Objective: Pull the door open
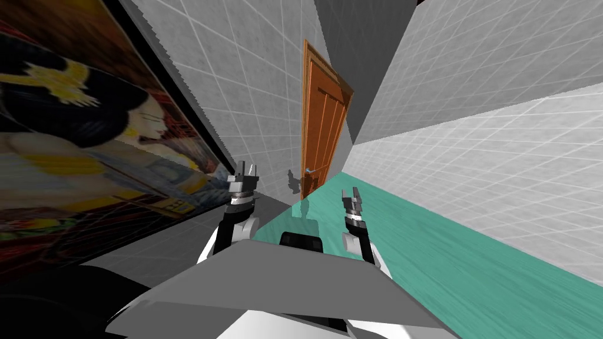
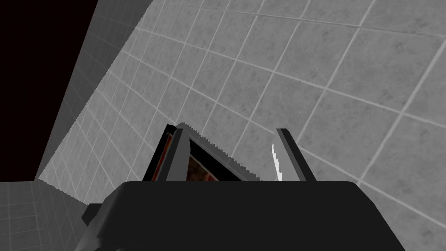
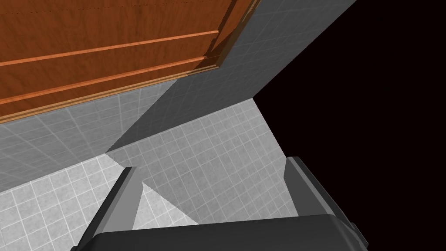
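Door: the brown door (image 1: pixel 322 126) stands upright, well ahead of me.
Handle: the door's handle (image 1: pixel 310 171) lies nearer my right pincer (image 1: pixel 351 195) than my left pincer (image 1: pixel 248 169).
Pincers: both released, empty.

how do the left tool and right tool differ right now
Place: the left tool is beside the painting, while the right tool is over the teal floor. Aim: the left tool faces grey tiled wall, while the right tool faces the brown door. Both are open, empty and short of the door handle.
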